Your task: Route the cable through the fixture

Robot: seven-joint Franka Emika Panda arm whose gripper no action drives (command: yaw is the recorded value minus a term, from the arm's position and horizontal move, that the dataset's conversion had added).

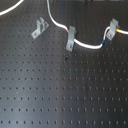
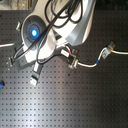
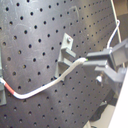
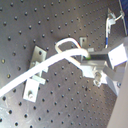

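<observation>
One clip remains unthreaded as my tool, clamped on the cable, must next carry it across the worktop.

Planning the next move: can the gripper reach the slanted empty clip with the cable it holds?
Probably yes. The slanted clip stands empty with bare board around it. The cable passes beside it without touching, and the gripper is shut on the cable.
</observation>
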